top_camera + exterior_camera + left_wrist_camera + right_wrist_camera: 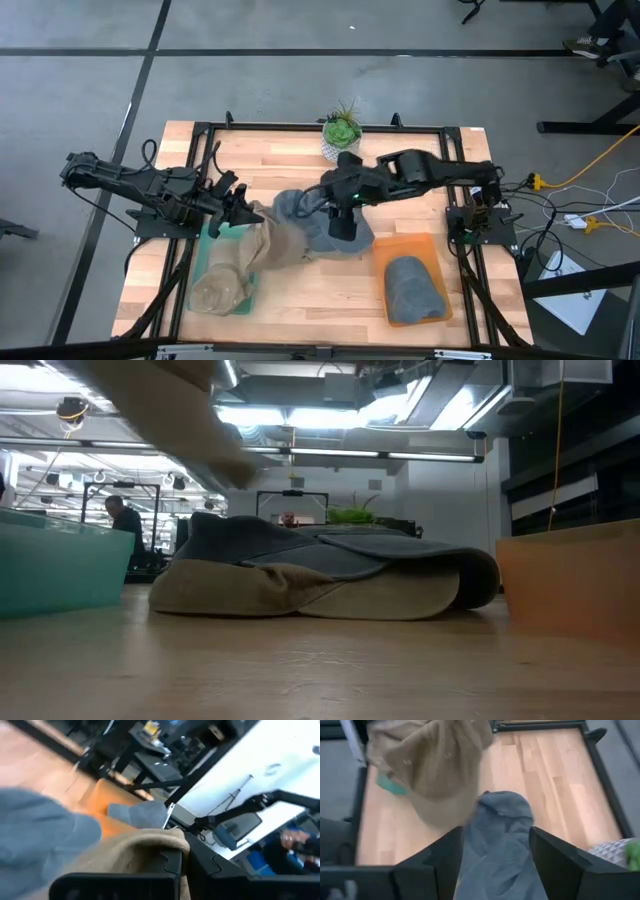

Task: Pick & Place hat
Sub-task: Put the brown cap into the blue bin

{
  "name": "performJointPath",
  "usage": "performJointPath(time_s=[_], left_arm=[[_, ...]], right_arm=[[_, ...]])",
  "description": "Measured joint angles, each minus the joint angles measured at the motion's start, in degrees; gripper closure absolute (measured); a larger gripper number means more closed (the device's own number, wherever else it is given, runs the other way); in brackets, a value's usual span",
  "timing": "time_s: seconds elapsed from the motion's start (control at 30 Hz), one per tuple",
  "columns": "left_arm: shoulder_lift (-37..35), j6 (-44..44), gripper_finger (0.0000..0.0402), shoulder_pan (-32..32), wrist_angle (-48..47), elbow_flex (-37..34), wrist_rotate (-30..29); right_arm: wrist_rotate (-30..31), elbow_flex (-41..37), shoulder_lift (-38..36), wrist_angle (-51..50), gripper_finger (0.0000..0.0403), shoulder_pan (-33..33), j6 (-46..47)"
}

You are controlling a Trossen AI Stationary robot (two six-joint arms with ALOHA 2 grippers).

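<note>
Sorting soft hats mid-table, two arms on the pile.
Left gripper (pixel 243 208) is clamped on the tan hat (pixel 270 245); right gripper (pixel 341 222) hangs part open well above the grey hat (pixel 497 840), gripping nothing. Both look light and floppy, so pinch a brim or fold. Teal bin (pixel 197 262) and orange bin (pixel 400 246) crowd the open board between.
</note>
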Motion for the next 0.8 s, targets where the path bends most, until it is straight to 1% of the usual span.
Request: performJointPath(time_s=[0.13, 0.23, 0.4, 0.53, 0.67, 0.73, 0.8], left_arm=[[0.0, -4.0, 0.0397, 0.6, 0.0, 0.1, -1.9], [0.0, -4.9, 0.0398, 1.0, 0.0, 0.1, -4.7], [0.0, -3.0, 0.0396, 1.0, 1.4, 0.1, -10.6], [0.0, -0.4, 0.0397, 1.0, 5.8, 0.1, -12.5], [0.3, 0.8, 0.0397, 0.9, 7.5, 0.1, -13.9], [0.8, 1.0, 0.0398, 1.0, 7.4, 0.1, -13.9], [1.5, 1.1, 0.0397, 1.0, 8.0, 0.1, -13.9]], right_arm=[[5.7, 0.0, 2.3, -0.5, 0.0174, 1.6, -3.2], [10.1, 0.0, 3.0, -1.6, 0.0174, 2.9, -3.8], [15.4, 0.0, 2.9, -2.4, 0.0173, 5.3, -2.3], [22.2, -0.3, 2.9, -5.5, 0.0173, 8.0, 1.6], [28.6, -5.7, 2.1, -5.3, 0.0173, 10.8, 5.1], [29.9, -9.2, 1.9, -4.0, 0.0173, 11.8, 6.2], [29.4, -12.9, 1.3, -1.6, 0.0173, 12.4, 6.3]])
